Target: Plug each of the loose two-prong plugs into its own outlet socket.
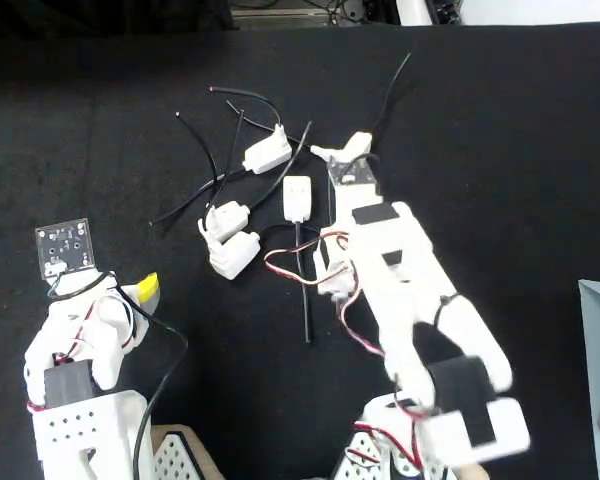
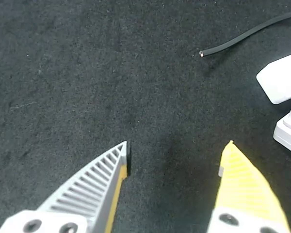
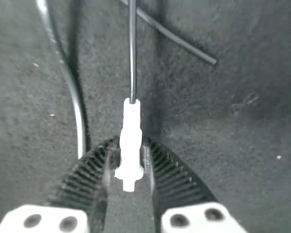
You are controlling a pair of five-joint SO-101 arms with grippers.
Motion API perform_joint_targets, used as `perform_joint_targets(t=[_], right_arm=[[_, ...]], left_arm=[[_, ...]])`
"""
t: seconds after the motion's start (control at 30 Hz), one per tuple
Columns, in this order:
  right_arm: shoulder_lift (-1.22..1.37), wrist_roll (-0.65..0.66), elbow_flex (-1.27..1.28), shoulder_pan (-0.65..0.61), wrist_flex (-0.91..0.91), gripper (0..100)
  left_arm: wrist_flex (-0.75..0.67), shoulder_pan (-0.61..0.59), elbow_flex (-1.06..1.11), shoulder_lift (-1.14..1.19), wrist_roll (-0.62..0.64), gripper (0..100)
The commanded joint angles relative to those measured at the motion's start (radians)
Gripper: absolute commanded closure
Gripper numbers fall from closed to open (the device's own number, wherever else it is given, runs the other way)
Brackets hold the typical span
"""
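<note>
Right jaws pinch slim white black-corded plug (image 3: pixel 130 141), left jaws spread; white plastic socket blocks (image 1: pixel 268 152) at its nine o'clock seemingly all unfilled.

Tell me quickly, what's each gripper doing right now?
Left gripper: open, empty.
Right gripper: closed on a small white plastic plug with a black cord.

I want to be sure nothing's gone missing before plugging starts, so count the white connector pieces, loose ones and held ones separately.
White connector pieces lying loose on the black cloth: 5
White plug held in the right pincer: 1
Total: 6
</note>
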Motion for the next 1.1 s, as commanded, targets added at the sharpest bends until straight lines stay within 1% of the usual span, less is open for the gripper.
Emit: perform_joint_targets(t=[0.0,0.1,0.2,0.33,0.43,0.57,0.63,0.73,0.83,0.97,1.07], right_arm=[[-0.168,0.018,-0.016,-0.015,0.037,98.7],[-0.315,0.068,-0.004,-0.015,0.04,98.7],[-0.456,0.098,0.033,-0.023,0.034,98.7],[-0.625,0.135,0.111,-0.107,0.032,98.7],[-0.731,0.163,0.163,-0.193,0.031,98.7],[-0.858,0.212,0.216,-0.293,-0.015,98.6],[-0.915,0.232,0.245,-0.339,-0.04,98.6],[-0.986,0.235,0.28,-0.416,-0.054,98.6],[-1.029,0.229,0.305,-0.477,-0.051,98.6],[-1.041,0.227,0.337,-0.532,-0.054,98.6],[-1.041,0.227,0.343,-0.559,-0.054,98.7]], left_arm=[[-0.006,-0.001,-0.065,-0.008,-0.006,70],[-0.006,0.002,-0.099,-0.008,-0.005,70],[-0.006,0.042,-0.117,-0.008,-0.005,70],[-0.006,0.134,-0.134,-0.008,-0.003,70],[-0.006,0.176,-0.17,-0.008,-0.003,70],[-0.008,0.239,-0.197,-0.008,-0.003,70],[-0.037,0.288,-0.191,-0.008,-0.003,70],[-0.078,0.335,-0.188,0.0,-0.003,70],[-0.091,0.364,-0.194,-0.006,-0.003,70],[-0.081,0.415,-0.213,-0.008,-0.003,70],[-0.041,0.473,-0.246,-0.008,-0.003,70]])
